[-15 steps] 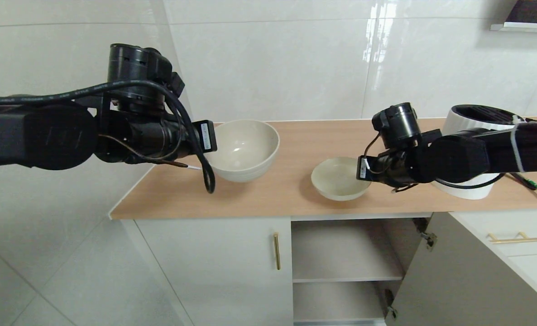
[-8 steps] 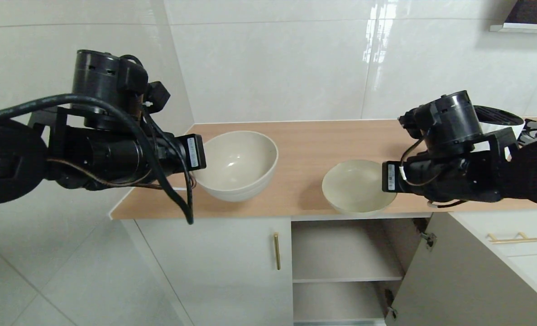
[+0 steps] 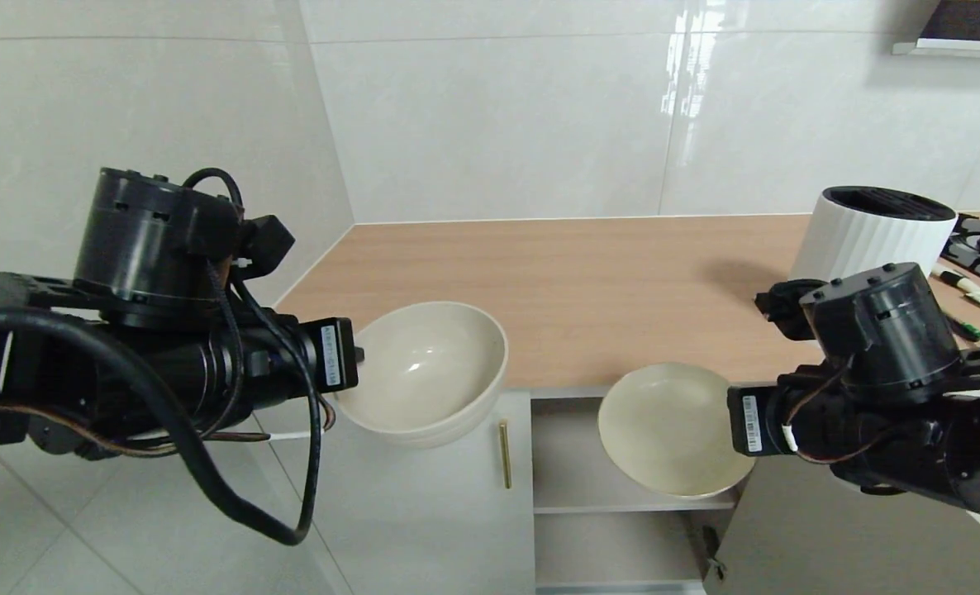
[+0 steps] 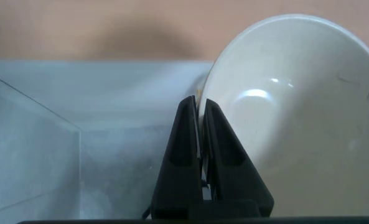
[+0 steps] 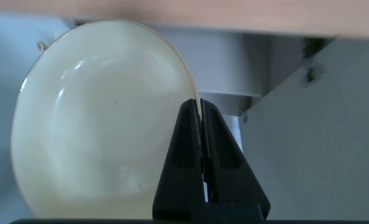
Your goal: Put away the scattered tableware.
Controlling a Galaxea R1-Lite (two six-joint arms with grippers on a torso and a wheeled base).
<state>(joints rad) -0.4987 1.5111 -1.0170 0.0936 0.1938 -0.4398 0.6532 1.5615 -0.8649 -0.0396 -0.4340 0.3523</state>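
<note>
Clamping the deep bowl (image 3: pixel 424 376) by its rim in the left gripper (image 4: pixel 201 107), with jaws narrowed onto the edge, in the air just off the front edge of the wooden counter (image 3: pixel 581 281), above the closed cabinet door (image 3: pixel 424 512). Clamping the shallow bowl (image 3: pixel 668 430) likewise in the right gripper (image 5: pixel 200 107), tilted, before the open cabinet shelf (image 3: pixel 564 471). Noted at the counter's right end: white ribbed container (image 3: pixel 878 235).

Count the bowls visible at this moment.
2. The large bowl is clamped in the left gripper, before the closed cabinet door; the shallow bowl is in the right gripper, before the open cabinet. Others may be hidden.
</note>
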